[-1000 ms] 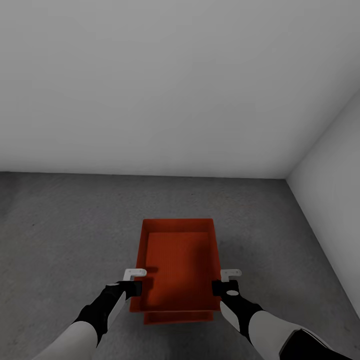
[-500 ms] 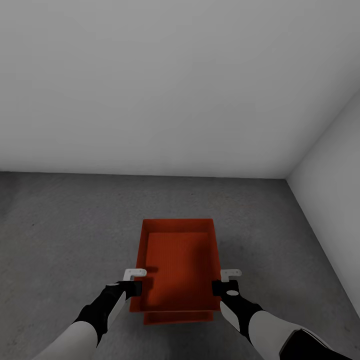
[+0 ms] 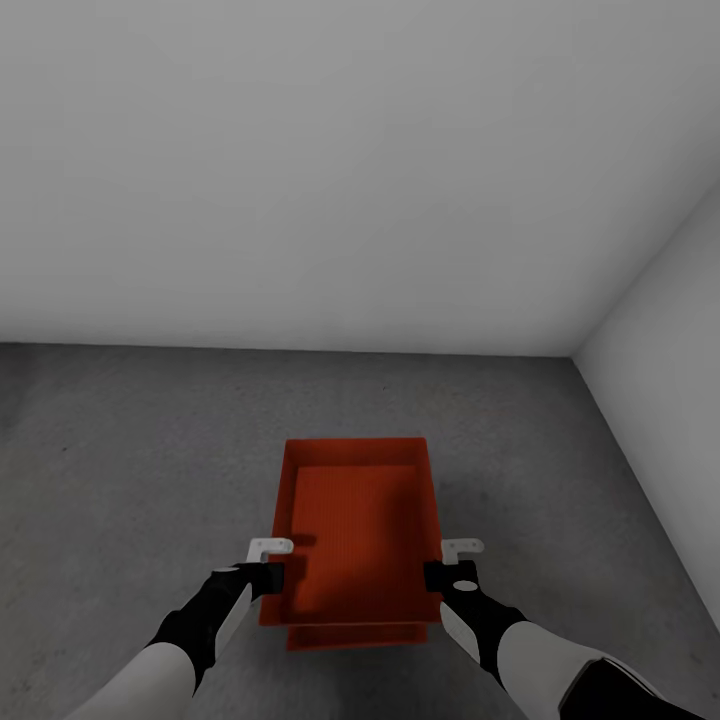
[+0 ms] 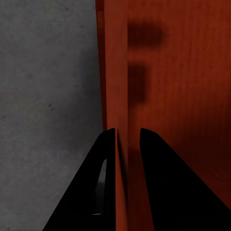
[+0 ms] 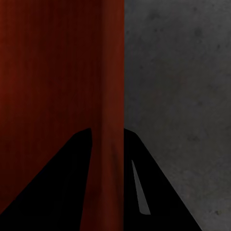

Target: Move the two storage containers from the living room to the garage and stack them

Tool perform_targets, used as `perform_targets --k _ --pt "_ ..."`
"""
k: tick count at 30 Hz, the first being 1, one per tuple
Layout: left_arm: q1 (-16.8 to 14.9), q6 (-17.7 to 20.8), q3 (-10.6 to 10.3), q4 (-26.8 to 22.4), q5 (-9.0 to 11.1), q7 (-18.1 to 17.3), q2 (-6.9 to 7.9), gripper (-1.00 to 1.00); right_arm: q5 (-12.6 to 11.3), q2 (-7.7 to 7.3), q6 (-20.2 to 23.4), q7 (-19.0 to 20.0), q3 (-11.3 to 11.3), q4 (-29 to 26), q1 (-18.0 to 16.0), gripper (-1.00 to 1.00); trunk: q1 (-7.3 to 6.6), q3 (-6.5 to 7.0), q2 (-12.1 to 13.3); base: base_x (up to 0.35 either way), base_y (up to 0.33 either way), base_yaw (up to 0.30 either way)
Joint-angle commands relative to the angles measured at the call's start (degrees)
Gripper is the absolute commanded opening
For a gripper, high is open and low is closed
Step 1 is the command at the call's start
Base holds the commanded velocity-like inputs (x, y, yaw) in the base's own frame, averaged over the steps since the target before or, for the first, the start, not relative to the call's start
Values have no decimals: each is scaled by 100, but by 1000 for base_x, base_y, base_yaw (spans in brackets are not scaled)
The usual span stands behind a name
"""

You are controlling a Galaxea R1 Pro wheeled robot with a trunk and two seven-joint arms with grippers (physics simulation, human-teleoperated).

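In the head view an orange-red storage container [image 3: 355, 530] sits squarely over the other storage container, whose near edge [image 3: 355, 634] peeks out just beneath it on the dark grey garage floor [image 3: 120, 450]. My left gripper [image 3: 277, 577] is shut on the upper container's left wall and my right gripper [image 3: 432, 577] on its right wall. The left wrist view has my left gripper [image 4: 127, 132] straddling the orange wall [image 4: 115, 72]. In the right wrist view my right gripper [image 5: 107, 130] straddles the other wall [image 5: 113, 62]. Whether the upper bin rests fully on the lower one is unclear.
A plain white wall [image 3: 300, 180] runs across the back, and a second white wall [image 3: 670, 330] closes the right side, meeting it in a corner. Rough grey floor [image 4: 48, 72] [image 5: 178, 72] spreads around the bins on both sides.
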Motion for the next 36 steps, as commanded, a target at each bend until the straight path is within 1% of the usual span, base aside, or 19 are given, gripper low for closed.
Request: perform_targets --k 1,5,11,19,36 --pt "1 35 33 5 -26 25 7 -100 43 -56 -146 -384 -197 -6 -7 -100 23 -22 -45 0 0 0" --pt "1 34 33 8 -26 25 7 -100 44 -56 -146 -384 -197 -6 -7 -100 111 -94 -205 0 0 0" --pt "1 35 33 1 -26 25 7 -100 46 -55 -146 -384 -197 -6 -7 -100 111 -94 -205 0 0 0" --pt "1 34 33 6 -26 25 7 -100 48 -56 -146 -384 -197 -6 -7 -100 287 -238 -526 0 0 0" --pt "1 34 33 -9 -17 25 11 -100 49 -55 -146 -384 -195 -6 -7 -100 287 -238 -526 0 0 0"
